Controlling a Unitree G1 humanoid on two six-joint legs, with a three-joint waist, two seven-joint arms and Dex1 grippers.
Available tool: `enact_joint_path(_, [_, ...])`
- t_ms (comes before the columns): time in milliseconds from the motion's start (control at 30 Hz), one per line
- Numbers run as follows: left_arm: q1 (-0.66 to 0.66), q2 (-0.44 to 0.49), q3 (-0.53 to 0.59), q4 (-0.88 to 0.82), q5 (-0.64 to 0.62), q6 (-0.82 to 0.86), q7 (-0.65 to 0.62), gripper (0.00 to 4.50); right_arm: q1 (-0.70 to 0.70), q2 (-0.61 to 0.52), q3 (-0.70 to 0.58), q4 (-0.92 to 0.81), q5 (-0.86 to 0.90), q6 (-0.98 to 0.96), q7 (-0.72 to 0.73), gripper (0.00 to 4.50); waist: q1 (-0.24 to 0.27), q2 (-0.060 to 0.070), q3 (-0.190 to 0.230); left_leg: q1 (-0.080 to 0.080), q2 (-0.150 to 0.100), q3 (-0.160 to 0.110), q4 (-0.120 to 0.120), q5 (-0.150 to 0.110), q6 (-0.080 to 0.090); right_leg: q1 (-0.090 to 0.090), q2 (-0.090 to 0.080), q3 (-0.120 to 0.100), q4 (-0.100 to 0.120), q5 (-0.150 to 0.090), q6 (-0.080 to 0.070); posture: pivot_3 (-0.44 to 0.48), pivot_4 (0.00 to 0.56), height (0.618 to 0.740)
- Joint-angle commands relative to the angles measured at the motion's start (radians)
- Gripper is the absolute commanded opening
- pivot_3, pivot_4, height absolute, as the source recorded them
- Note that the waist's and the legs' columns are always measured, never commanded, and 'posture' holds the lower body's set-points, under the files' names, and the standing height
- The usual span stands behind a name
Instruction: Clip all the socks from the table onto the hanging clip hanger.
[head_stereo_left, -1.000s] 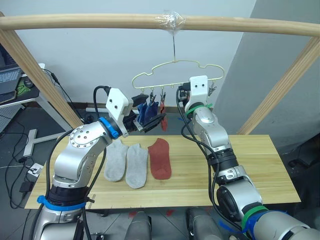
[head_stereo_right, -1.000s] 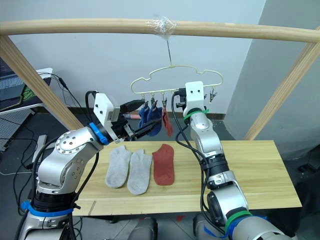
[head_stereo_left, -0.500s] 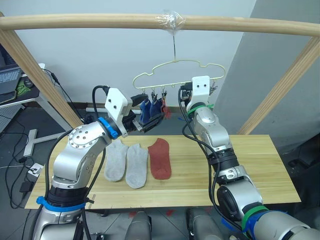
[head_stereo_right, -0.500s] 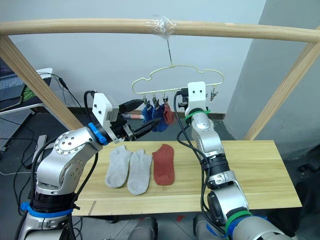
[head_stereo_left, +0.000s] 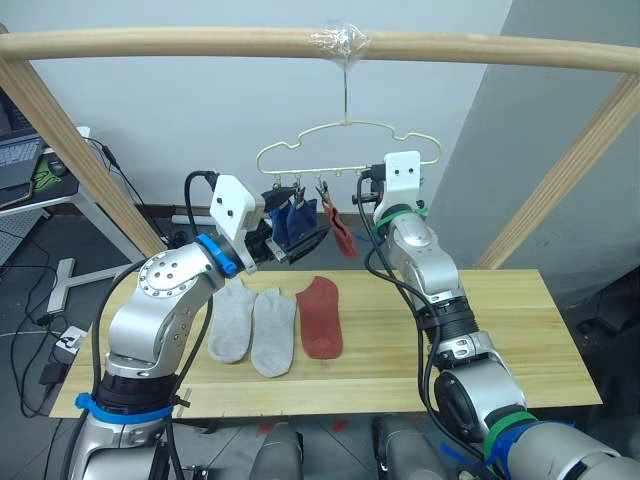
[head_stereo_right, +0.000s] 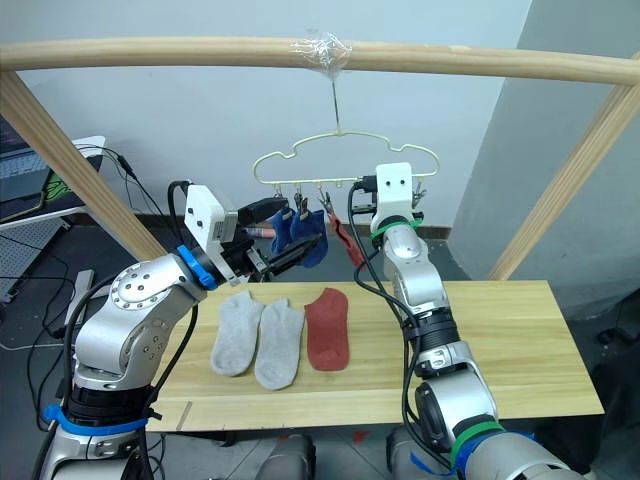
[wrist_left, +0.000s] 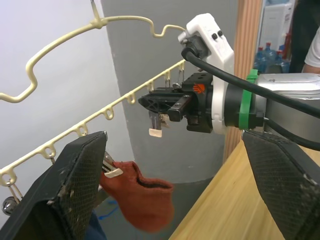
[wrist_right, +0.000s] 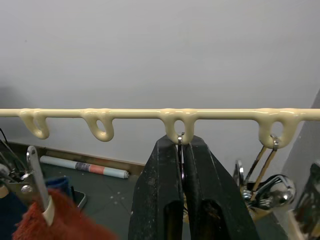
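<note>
The pale clip hanger (head_stereo_left: 345, 133) hangs by its hook from the wooden pole. Two blue socks (head_stereo_left: 292, 218) and one rust red sock (head_stereo_left: 343, 232) are clipped under its bar. My left gripper (head_stereo_left: 296, 226) is open beside the blue socks, its fingers (wrist_left: 75, 185) wide apart with nothing held; the red sock (wrist_left: 145, 200) dangles just ahead of it. My right gripper (head_stereo_left: 375, 192) is shut on a metal clip (wrist_right: 181, 145) further right along the bar. On the table (head_stereo_left: 500, 330) lie two light grey socks (head_stereo_left: 230, 318), (head_stereo_left: 273, 328) and a second rust red sock (head_stereo_left: 320, 316).
The round wooden pole frame (head_stereo_left: 200, 42) spans the top, and its slanted legs (head_stereo_left: 75, 150) stand at both sides. Free metal clips (wrist_right: 265, 170) hang at the hanger's right end. A desk with a laptop (head_stereo_left: 20, 165) stands at the far left.
The hanger has swung a little to the left. The clipped red sock has swung out to the right, clear of my left gripper. My right gripper has closed on its clip.
</note>
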Motion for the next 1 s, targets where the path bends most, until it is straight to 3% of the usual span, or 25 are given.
enact_joint_path(33, [0.012,-0.006,0.022,-0.044,-0.005,-0.012,0.013,4.50,0.006,-0.008,0.002,-0.039,0.001,-0.008,0.015,0.03,0.000,0.000,0.000,0.000,0.000,0.000,0.000,0.000,0.000,0.000,0.000,0.000,0.000,0.000,0.000,0.101,0.176,0.740])
enact_joint_path(233, [0.112,-0.008,-0.035,0.024,0.109,-0.013,0.071,4.50,0.025,-0.052,0.006,-0.100,0.023,0.059,0.093,0.03,-0.001,0.000,0.000,0.000,0.000,0.000,0.000,0.000,0.000,0.000,0.000,0.000,0.000,0.000,0.000,0.078,0.177,0.740])
enact_joint_path(433, [0.203,-0.180,-0.162,0.309,0.287,-0.106,0.223,4.50,0.091,-0.151,0.005,-0.281,0.066,0.219,0.206,0.03,0.005,0.002,0.001,0.000,0.000,0.000,0.000,0.000,0.000,0.001,0.000,0.000,-0.001,0.000,0.000,0.039,0.179,0.740])
enact_joint_path(567, [0.134,-0.286,-0.197,0.524,0.355,-0.197,0.276,4.50,0.121,-0.162,-0.002,-0.346,0.071,0.286,0.199,0.03,0.003,0.002,0.002,0.000,0.000,-0.001,0.000,0.000,0.000,0.000,0.000,-0.001,0.000,0.000,0.000,0.008,0.184,0.740])
enact_joint_path(733, [0.074,-0.335,-0.204,0.667,0.419,-0.264,0.318,4.50,0.132,-0.165,-0.003,-0.381,0.069,0.321,0.190,0.03,-0.003,0.002,0.002,0.000,0.000,0.000,0.002,0.000,0.000,0.001,0.000,0.000,-0.001,0.000,0.001,-0.010,0.186,0.740])
enact_joint_path(867, [-0.025,-0.389,-0.238,0.902,0.481,-0.237,0.344,4.50,0.154,-0.171,-0.008,-0.429,0.072,0.363,0.184,0.03,-0.002,0.002,0.002,0.000,0.000,-0.001,0.001,0.000,0.000,0.001,0.000,-0.001,-0.001,0.000,0.001,-0.048,0.192,0.740])
enact_joint_path(967, [-0.049,-0.429,-0.188,0.970,0.443,-0.170,0.350,4.50,0.162,-0.176,-0.011,-0.452,0.070,0.382,0.182,0.03,-0.004,0.002,0.002,-0.001,-0.001,0.000,0.002,0.000,0.000,0.002,-0.001,-0.001,-0.002,0.002,0.004,-0.066,0.195,0.740])
enact_joint_path(1000, [-0.043,-0.433,-0.183,0.972,0.433,-0.167,0.329,4.31,0.162,-0.176,-0.013,-0.456,0.070,0.386,0.180,0.01,-0.004,0.002,0.002,-0.001,-0.001,0.000,0.002,0.000,0.000,0.002,-0.001,0.000,-0.002,0.002,0.005,-0.066,0.195,0.740])
